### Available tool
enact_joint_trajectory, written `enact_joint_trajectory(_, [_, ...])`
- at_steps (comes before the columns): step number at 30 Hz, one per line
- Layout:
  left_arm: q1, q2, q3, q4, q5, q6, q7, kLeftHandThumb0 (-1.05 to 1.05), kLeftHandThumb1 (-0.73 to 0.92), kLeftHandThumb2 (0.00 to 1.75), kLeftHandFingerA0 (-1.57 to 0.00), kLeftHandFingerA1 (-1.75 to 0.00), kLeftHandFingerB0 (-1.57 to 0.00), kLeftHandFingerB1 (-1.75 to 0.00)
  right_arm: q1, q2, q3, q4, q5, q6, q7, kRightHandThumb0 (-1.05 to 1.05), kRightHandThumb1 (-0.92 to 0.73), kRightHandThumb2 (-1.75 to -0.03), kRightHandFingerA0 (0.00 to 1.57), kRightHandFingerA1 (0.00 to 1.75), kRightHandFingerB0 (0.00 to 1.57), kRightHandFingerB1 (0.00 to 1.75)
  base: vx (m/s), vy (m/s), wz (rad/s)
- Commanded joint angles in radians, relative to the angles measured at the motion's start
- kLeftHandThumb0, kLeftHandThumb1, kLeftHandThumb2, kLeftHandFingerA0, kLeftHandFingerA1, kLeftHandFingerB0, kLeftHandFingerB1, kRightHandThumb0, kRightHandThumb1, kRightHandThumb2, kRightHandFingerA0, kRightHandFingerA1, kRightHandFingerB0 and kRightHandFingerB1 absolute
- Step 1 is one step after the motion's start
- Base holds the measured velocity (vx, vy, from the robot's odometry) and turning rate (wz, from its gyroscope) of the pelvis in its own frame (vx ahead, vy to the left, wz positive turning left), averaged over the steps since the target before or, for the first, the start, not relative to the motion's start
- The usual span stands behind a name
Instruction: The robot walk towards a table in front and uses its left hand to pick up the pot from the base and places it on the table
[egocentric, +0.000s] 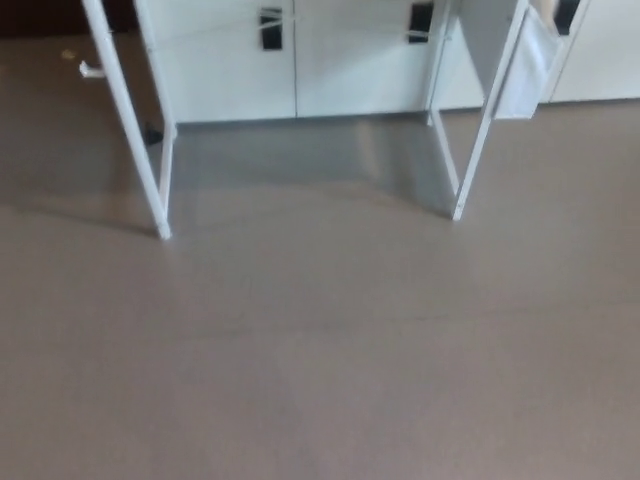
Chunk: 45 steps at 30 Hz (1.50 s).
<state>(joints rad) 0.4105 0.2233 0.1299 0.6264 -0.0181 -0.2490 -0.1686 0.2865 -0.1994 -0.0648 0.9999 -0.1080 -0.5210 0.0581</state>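
Where the brown floor (320, 350) meets the white cabinets (230, 70), only the slanted white legs of the bench (162, 210) appear. Neither hand shows, so finger state cannot be told; the pot lies outside the view.

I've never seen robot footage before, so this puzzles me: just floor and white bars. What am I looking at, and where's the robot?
This comes from a camera on a humanoid robot's head, tilted downward. Most of the picture is brownish floor. The slanted white bars are table legs; the tabletop lies above the frame. Behind them stand white cabinets with black handles. Neither robot hand shows, nor any pot, so nothing can be seen being held.
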Motion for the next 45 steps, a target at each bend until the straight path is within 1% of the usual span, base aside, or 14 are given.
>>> enact_joint_trajectory(1, [0.030, 0.013, -0.016, -0.005, 0.043, -0.031, 0.035, -0.33, 0.56, 0.57, -0.52, -0.59, -0.36, -0.48, 0.017, -0.015, -0.008, 0.019, 0.010, -0.039, -0.009, -1.05, -0.82, -0.67, 0.01, 1.33, 0.00, 0.45, 0.31, 0.090, 0.10])
enact_joint_trajectory(3, [0.026, 0.016, -0.017, 0.003, 0.043, -0.037, 0.038, -0.34, 0.55, 0.56, -0.52, -0.59, -0.37, -0.49, 0.019, -0.012, -0.010, 0.012, 0.016, -0.031, -0.006, -1.05, -0.81, -0.68, 0.03, 1.31, 0.00, 0.42, 0.31, 0.043, 0.08])
enact_joint_trajectory(6, [0.020, 0.016, -0.017, 0.012, 0.042, -0.037, 0.045, -0.33, 0.56, 0.56, -0.54, -0.60, -0.38, -0.49, 0.027, -0.007, -0.013, 0.000, 0.022, -0.025, -0.002, -1.05, -0.77, -0.73, 0.00, 1.51, 0.00, 0.37, 0.36, -0.029, 0.15])
enact_joint_trajectory(7, [0.026, 0.017, -0.019, -0.002, 0.044, -0.032, 0.046, -0.32, 0.56, 0.56, -0.53, -0.59, -0.37, -0.49, 0.025, -0.007, -0.014, 0.006, 0.022, -0.027, -0.004, -1.05, -0.81, -0.68, 0.03, 1.31, 0.00, 0.38, 0.42, -0.099, 0.24])
enact_joint_trajectory(9, [0.036, 0.018, -0.022, -0.020, 0.043, -0.025, 0.044, -0.33, 0.56, 0.56, -0.53, -0.60, -0.37, -0.49, 0.022, -0.006, -0.015, 0.018, 0.021, -0.031, -0.007, -1.05, -0.81, -0.68, 0.02, 1.30, 0.00, 0.36, 0.45, -0.146, -0.11])
enact_joint_trajectory(12, [0.038, 0.021, -0.023, -0.012, 0.043, -0.037, 0.045, -0.34, 0.56, 0.56, -0.54, -0.60, -0.38, -0.50, 0.020, -0.004, -0.019, 0.034, 0.023, -0.039, -0.004, -1.05, -0.81, -0.67, 0.03, 1.31, 0.00, 0.36, 0.51, -0.035, 0.38])
enact_joint_trajectory(15, [0.039, 0.022, -0.020, -0.018, 0.027, -0.024, 0.024, -0.35, 0.57, 0.57, -0.51, -0.61, -0.35, -0.49, 0.018, -0.006, -0.016, 0.043, 0.014, -0.042, -0.012, -1.05, -0.77, -0.70, 0.00, 1.45, 0.00, 0.36, 0.34, -0.075, -0.02])
enact_joint_trajectory(21, [0.032, 0.018, -0.011, -0.010, 0.012, 0.002, 0.013, -0.36, 0.58, 0.57, -0.38, -0.56, -0.31, -0.46, 0.019, -0.003, -0.016, 0.049, 0.014, -0.042, -0.020, -1.05, -0.81, -0.66, 0.01, 1.35, 0.00, 0.42, 0.19, 0.014, -0.11])
enact_joint_trajectory(22, [0.030, 0.016, -0.008, -0.005, 0.014, 0.004, 0.020, -0.41, 0.52, 0.69, -0.36, -0.58, -0.28, -0.50, 0.023, -0.004, -0.013, 0.045, 0.011, -0.039, -0.019, -1.05, -0.83, -0.67, 0.00, 1.32, 0.00, 0.39, 0.24, 0.131, -0.07])
enact_joint_trajectory(24, [0.028, 0.015, -0.003, 0.000, 0.006, 0.007, 0.014, -0.39, 0.53, 0.68, -0.33, -0.57, -0.26, -0.49, 0.028, -0.004, -0.011, 0.039, 0.009, -0.039, -0.021, -1.05, -0.80, -0.63, 0.00, 1.34, 0.00, 0.37, 0.31, 0.157, -0.08])
enact_joint_trajectory(34, [0.014, 0.012, 0.019, 0.019, -0.008, 0.025, 0.010, -0.34, 0.54, 0.66, -0.33, -0.55, -0.24, -0.47, 0.024, 0.004, -0.012, 0.039, 0.017, -0.027, -0.017, -1.05, -0.79, -0.66, 0.01, 1.35, 0.00, 0.40, 0.24, 0.091, 0.01])
enact_joint_trajectory(35, [0.016, 0.012, 0.017, 0.017, -0.005, 0.022, 0.012, -0.24, 0.40, 0.86, -0.28, -0.59, -0.19, -0.54, 0.025, 0.005, -0.010, 0.038, 0.015, -0.029, -0.020, -1.05, -0.79, -0.66, 0.00, 1.48, 0.00, 0.38, 0.21, -0.107, 0.10])
enact_joint_trajectory(40, [0.016, 0.011, 0.023, 0.024, -0.010, 0.015, 0.011, -0.25, 0.40, 0.86, -0.28, -0.59, -0.19, -0.53, 0.029, 0.007, -0.011, 0.037, 0.019, -0.034, -0.011, -1.05, -0.80, -0.66, 0.00, 1.30, 0.00, 0.38, 0.29, -0.239, 0.03])
enact_joint_trajectory(45, [0.006, 0.013, 0.022, 0.027, 0.001, 0.026, 0.018, -0.25, 0.41, 0.87, -0.29, -0.60, -0.19, -0.53, 0.018, 0.003, -0.003, 0.044, 0.005, -0.028, -0.029, -1.05, -0.79, -0.68, 0.00, 1.47, 0.00, 0.42, 0.24, -0.116, 0.12])
